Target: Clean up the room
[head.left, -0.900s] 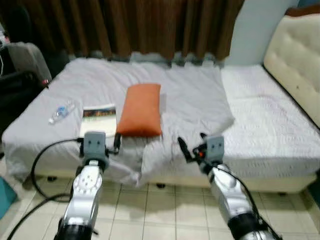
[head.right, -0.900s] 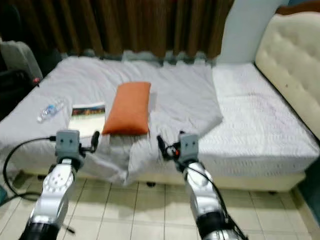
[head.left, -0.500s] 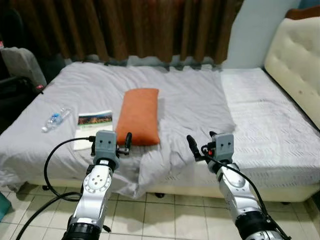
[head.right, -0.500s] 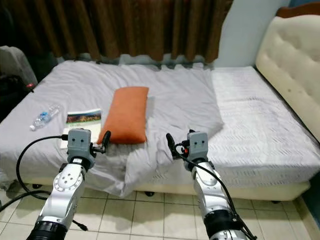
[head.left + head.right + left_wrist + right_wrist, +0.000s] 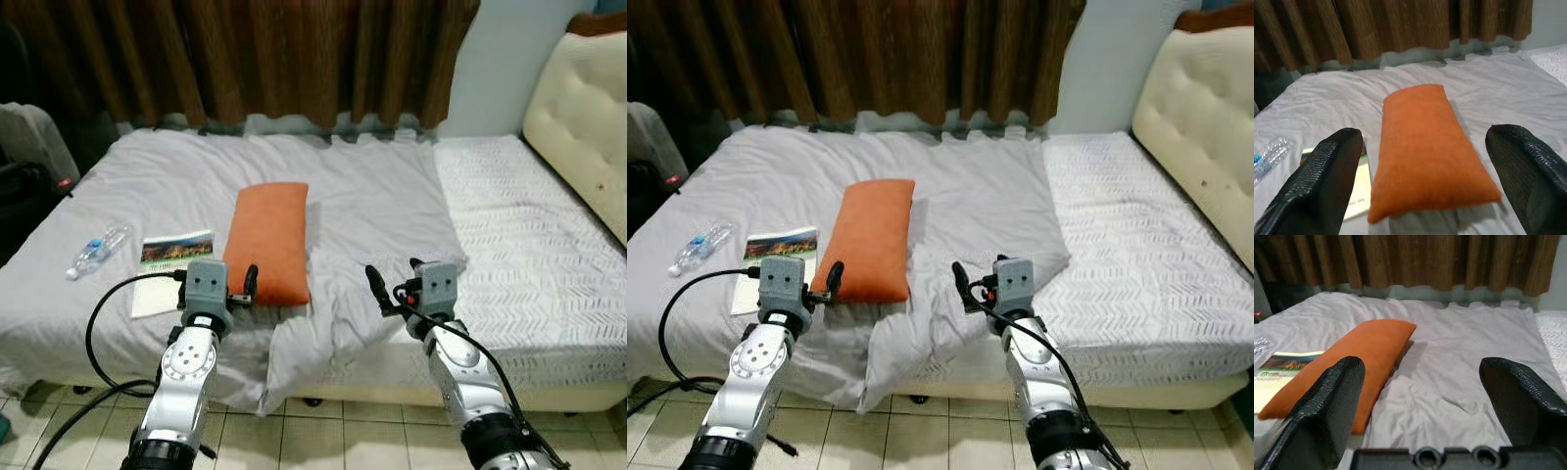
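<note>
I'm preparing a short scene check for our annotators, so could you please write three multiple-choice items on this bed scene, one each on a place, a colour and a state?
1. What lies between the water bottle and the pillow?
A. a booklet
B. a shoe
C. a mug

2. What colour is the pillow?
A. blue
B. orange
C. white

3. How do the fingers of the left pincer stand?
A. clamped on the pillow
C. shut on nothing
B. apart, holding nothing

Answers: 1 A, the booklet lies on the grey sheet between the two. 2 B, it is orange in the eye and wrist views. 3 B, the left wrist view shows both fingers spread, with the pillow lying beyond them.
</note>
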Controlling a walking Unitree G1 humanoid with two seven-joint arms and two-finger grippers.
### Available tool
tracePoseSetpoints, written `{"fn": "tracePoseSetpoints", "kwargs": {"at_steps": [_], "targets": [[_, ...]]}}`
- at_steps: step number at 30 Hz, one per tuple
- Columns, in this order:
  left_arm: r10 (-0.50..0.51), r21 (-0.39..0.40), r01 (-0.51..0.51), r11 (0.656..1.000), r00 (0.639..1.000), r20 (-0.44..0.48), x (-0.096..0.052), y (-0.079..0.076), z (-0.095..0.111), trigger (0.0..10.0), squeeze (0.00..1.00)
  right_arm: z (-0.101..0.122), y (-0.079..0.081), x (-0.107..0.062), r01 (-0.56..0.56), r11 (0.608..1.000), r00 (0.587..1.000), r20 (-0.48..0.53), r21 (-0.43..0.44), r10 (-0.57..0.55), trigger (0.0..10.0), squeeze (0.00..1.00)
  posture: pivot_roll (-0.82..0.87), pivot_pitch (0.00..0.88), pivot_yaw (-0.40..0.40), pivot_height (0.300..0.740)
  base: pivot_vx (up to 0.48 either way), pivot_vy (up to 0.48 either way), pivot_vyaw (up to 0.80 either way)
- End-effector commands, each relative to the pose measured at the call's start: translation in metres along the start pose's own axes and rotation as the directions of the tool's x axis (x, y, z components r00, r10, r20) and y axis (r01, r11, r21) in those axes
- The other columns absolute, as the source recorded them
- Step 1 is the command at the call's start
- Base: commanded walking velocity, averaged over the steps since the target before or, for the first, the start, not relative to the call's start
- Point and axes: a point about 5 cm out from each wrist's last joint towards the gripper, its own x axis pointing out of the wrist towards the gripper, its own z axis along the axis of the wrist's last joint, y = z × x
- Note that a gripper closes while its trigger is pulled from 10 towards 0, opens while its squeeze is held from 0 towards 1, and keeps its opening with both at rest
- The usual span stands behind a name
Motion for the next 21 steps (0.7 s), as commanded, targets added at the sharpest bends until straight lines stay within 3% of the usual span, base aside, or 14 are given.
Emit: {"fn": "tracePoseSetpoints", "kwargs": {"at_steps": [1,21], "targets": [[0.017,0.008,-0.017,1.000,1.000,-0.004,-0.0001,0.0085,0.0004,10.0,0.00,0.0008,0.0099,0.0025,-0.026,1.000,1.000,0.005,0.006,0.026,10.0,0.00,0.03,0.038,0.014,0.740,0.428,0.000,0.00],[0.011,0.025,-0.011,1.000,1.000,-0.011,0.0003,0.0100,-0.0006,10.0,0.00,-0.0012,0.0135,0.0035,-0.051,0.999,0.999,-0.003,-0.001,0.051,10.0,0.00,0.04,0.018,0.009,0.740,0.426,0.000,0.00]]}}
